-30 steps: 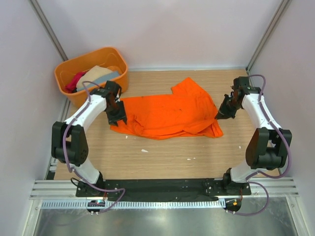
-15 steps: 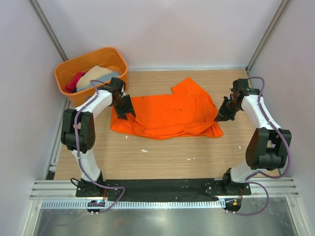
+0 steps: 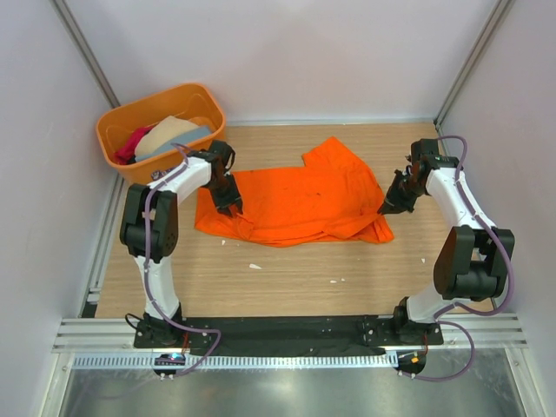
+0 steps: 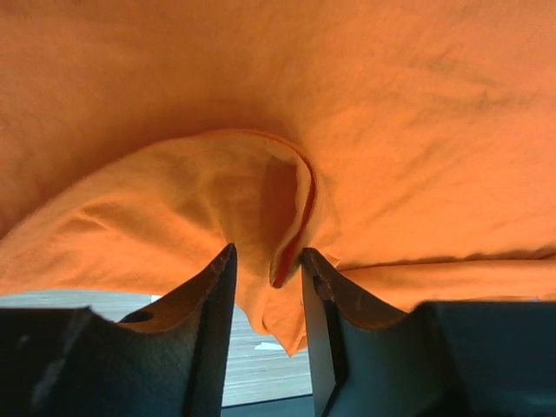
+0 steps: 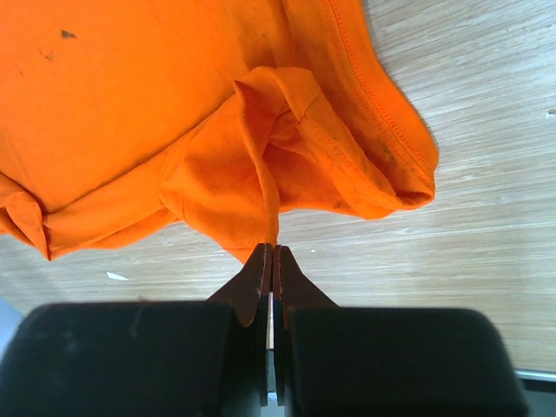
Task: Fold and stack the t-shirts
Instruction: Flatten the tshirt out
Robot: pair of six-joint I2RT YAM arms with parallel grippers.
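A light wooden table (image 3: 287, 269) is carrying one bright orange short-sleeved cloth t-shirt (image 3: 295, 200), lying spread and rumpled across its middle toward the far edge. One rigid orange plastic tub (image 3: 109, 143) is sitting at the far left corner, holding three bunched garments: a beige cloth (image 3: 169, 132) between a crimson-pink cloth (image 3: 132, 143) and a grey-blue cloth (image 3: 184, 139). The left gripper (image 4: 265, 261) is standing with jaws apart at the shirt's left edge, a raised fold sitting between them, while the right gripper (image 5: 271, 252) is pinching the shirt's right edge, jaws fully closed.
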